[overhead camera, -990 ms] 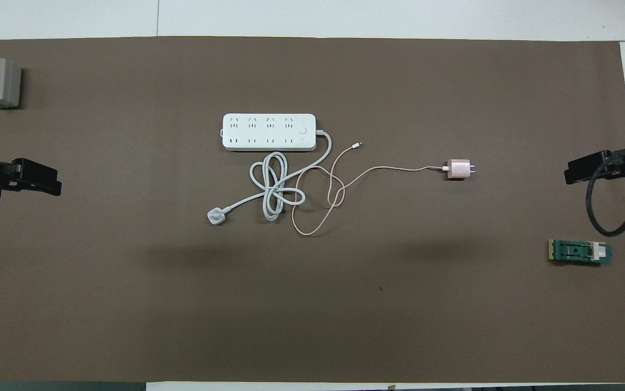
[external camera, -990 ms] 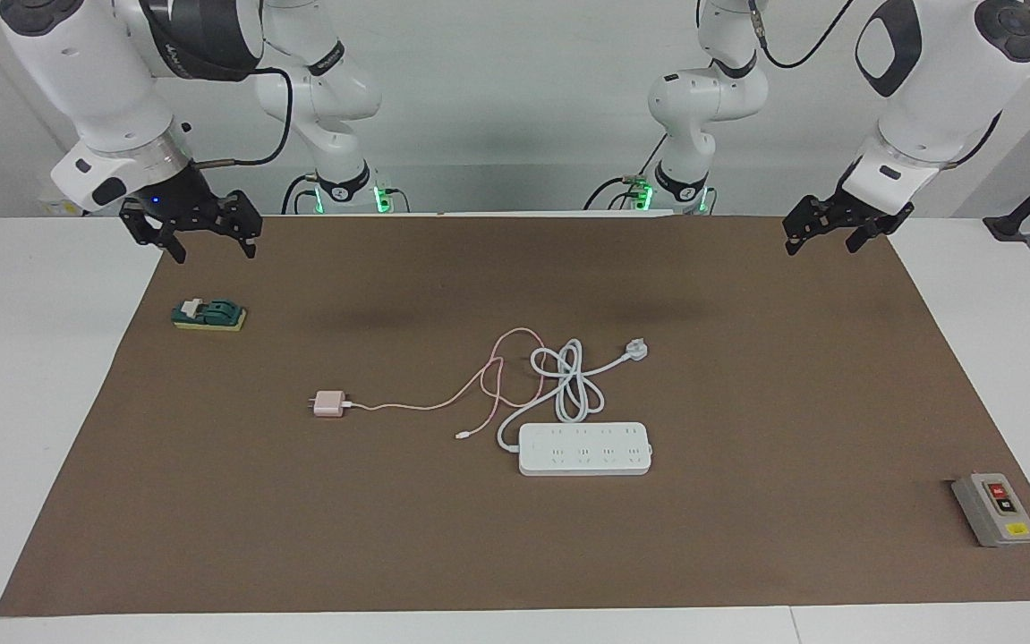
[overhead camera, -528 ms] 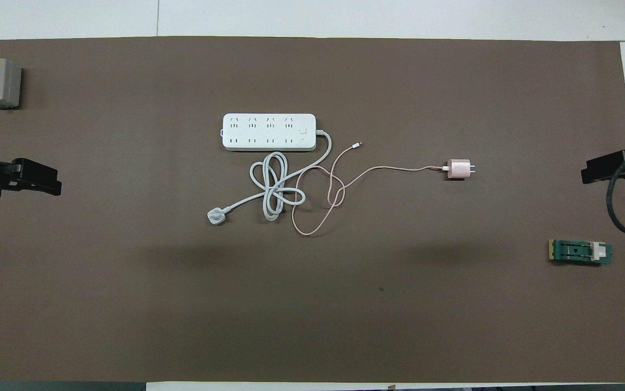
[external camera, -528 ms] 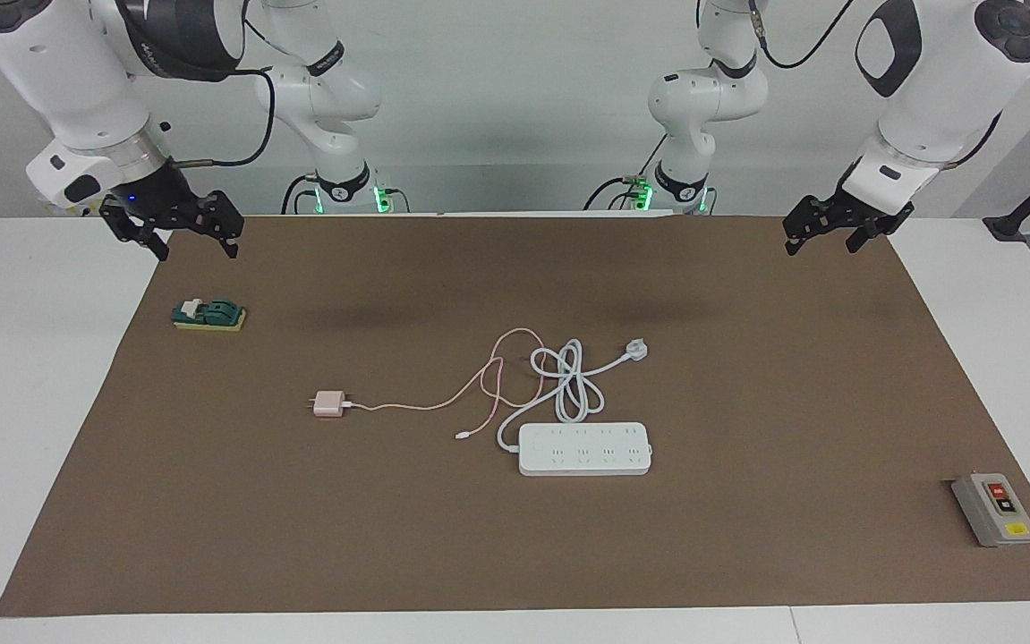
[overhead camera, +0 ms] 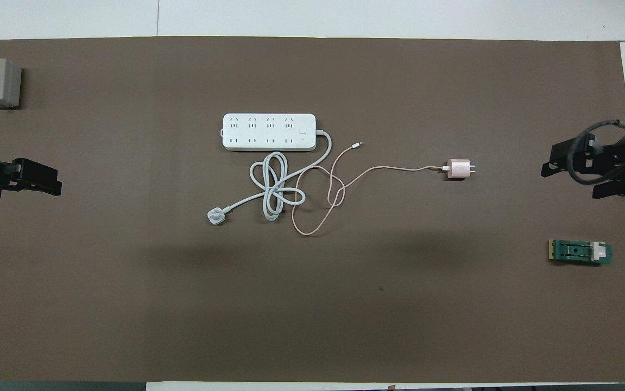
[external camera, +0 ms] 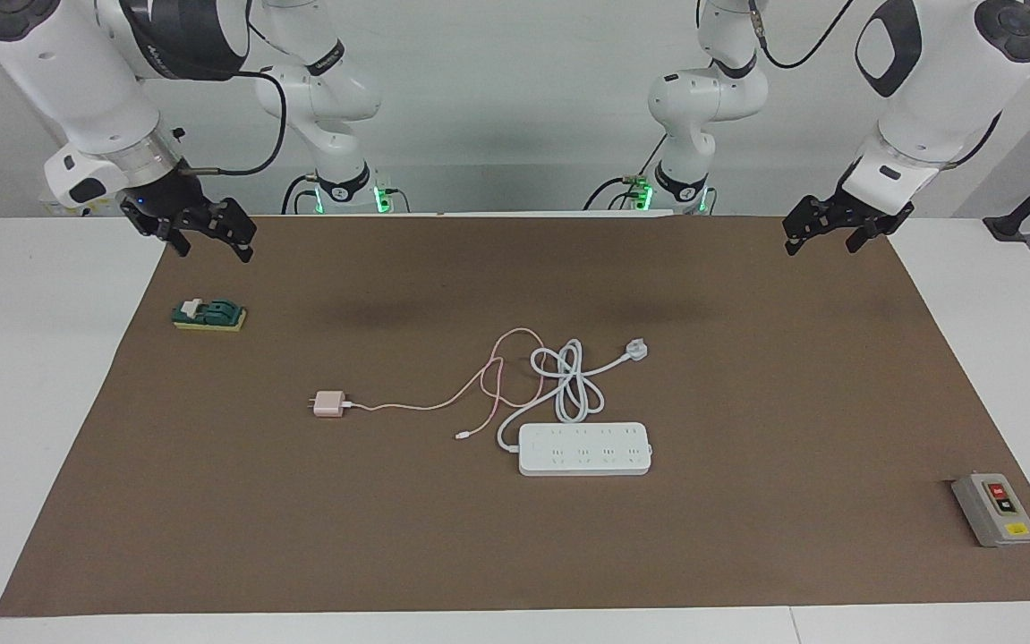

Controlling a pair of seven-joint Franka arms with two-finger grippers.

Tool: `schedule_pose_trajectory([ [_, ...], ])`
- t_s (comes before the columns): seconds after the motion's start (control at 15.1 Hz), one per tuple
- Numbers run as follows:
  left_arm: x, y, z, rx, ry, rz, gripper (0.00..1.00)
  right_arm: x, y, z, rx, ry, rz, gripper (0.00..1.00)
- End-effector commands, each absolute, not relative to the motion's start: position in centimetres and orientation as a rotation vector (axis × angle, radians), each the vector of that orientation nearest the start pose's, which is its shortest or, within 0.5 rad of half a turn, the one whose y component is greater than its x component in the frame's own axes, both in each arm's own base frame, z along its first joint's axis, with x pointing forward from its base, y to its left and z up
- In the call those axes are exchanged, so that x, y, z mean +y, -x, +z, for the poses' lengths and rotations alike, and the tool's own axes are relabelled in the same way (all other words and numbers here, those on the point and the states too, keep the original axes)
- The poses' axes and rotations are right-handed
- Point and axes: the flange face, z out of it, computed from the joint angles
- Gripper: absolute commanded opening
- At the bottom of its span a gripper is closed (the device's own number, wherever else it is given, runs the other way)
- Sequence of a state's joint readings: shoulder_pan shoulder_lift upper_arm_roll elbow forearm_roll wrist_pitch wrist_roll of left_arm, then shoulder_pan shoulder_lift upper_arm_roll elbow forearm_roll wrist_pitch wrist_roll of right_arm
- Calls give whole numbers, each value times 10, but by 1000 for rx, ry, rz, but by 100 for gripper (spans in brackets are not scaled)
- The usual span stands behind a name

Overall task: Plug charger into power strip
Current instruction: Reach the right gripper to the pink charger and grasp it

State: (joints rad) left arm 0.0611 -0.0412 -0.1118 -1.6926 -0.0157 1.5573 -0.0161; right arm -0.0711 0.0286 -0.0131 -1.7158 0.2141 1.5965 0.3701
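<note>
- Brown matte paper mat (external camera: pixel 747 537) covers most of the white table (external camera: pixel 31 402), a bare white margin showing at both ends.
- Pale pink, cube-shaped charger (external camera: pixel 329 404) lies flat on the mat, unplugged, toward the right arm's end; its thin pink cable (external camera: pixel 488 376) loops toward the power strip (external camera: pixel 584 449), its tip just beside that.
- Long flat white power strip lies mid-mat, farther from the robots than its coiled thick cord (external camera: pixel 568 385) and three-pin plug (external camera: pixel 636 349).
- Green block on a yellow base (external camera: pixel 208 314) sits near the mat's edge at the right arm's end; a grey button box (external camera: pixel 994 509) sits at the left arm's end.
- Right end effector (external camera: pixel 201 237) hovers open and empty over the mat's edge.
- Left end effector (external camera: pixel 837 234) waits, open and empty, above the mat's left edge.
- Wide bare mat surrounds charger and strip.
</note>
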Motion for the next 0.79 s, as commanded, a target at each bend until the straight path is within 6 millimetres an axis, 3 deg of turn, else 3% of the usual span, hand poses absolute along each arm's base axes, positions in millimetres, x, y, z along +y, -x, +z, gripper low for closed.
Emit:
schedule_pose_trajectory([
  [0.0,-28,-531,593,38,3129,135,100,-38,-579,503,1008,2614,375,100],
  [0.26,-28,-531,593,38,3129,135,100,-46,-603,451,1373,2304,483,100],
  [0.4,-28,-532,593,38,3129,132,100,-49,-606,424,1440,2216,527,100],
  [0.53,-28,-531,594,38,3129,127,100,-67,-612,387,1494,2155,592,100],
  [0.73,-28,-531,594,38,3129,127,100,-68,-617,347,1528,2096,680,100],
])
